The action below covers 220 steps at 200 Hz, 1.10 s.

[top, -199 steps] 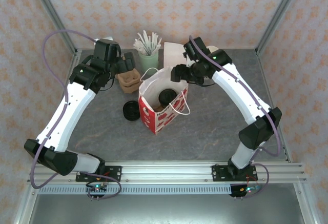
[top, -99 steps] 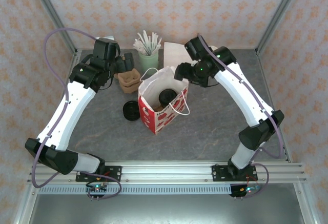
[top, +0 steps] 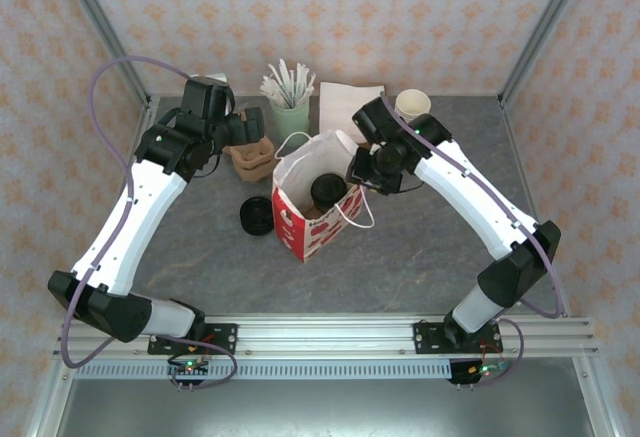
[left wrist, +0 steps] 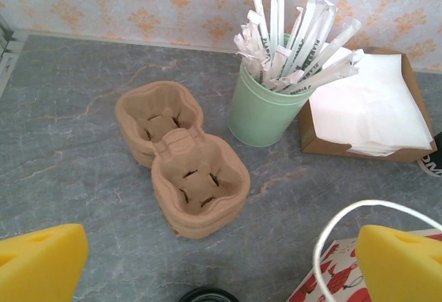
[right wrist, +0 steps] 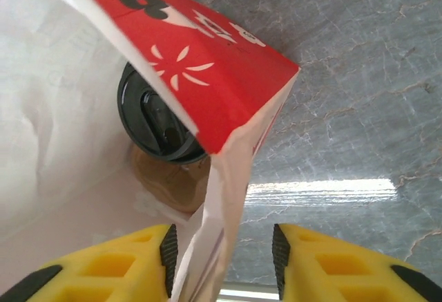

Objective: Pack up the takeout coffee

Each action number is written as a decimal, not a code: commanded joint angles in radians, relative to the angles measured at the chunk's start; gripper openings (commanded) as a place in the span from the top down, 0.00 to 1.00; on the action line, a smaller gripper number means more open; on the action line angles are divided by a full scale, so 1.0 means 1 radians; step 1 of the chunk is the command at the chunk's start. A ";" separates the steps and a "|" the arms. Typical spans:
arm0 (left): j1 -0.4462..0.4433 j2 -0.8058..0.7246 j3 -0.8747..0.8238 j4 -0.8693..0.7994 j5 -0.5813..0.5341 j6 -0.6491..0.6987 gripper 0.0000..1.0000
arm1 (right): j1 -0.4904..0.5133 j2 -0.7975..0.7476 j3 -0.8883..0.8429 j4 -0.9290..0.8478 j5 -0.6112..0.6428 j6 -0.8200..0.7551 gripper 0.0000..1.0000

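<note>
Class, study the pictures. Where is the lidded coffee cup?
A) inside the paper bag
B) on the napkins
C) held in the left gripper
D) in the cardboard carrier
A: the cup, black lid on, stands inside the open bag, as the top and right wrist views show, while the carrier holds nothing.

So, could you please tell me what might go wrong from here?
The right gripper straddles the thin wall of the paper bag; closing and pulling could crease or tear it, or tip the bag. A tilt might topple the lidded coffee cup inside and spill it.
</note>
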 commanded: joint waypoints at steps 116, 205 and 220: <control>0.068 -0.082 -0.204 0.118 -0.014 -0.047 0.00 | 0.006 -0.020 0.029 -0.117 -0.085 -0.243 0.89; 0.128 -0.082 -0.272 0.183 0.037 -0.037 0.00 | 0.008 -0.013 0.108 -0.077 -0.078 -0.311 0.95; 0.129 -0.078 -0.272 0.180 0.043 -0.034 0.00 | 0.007 -0.020 0.116 -0.064 -0.072 -0.314 0.97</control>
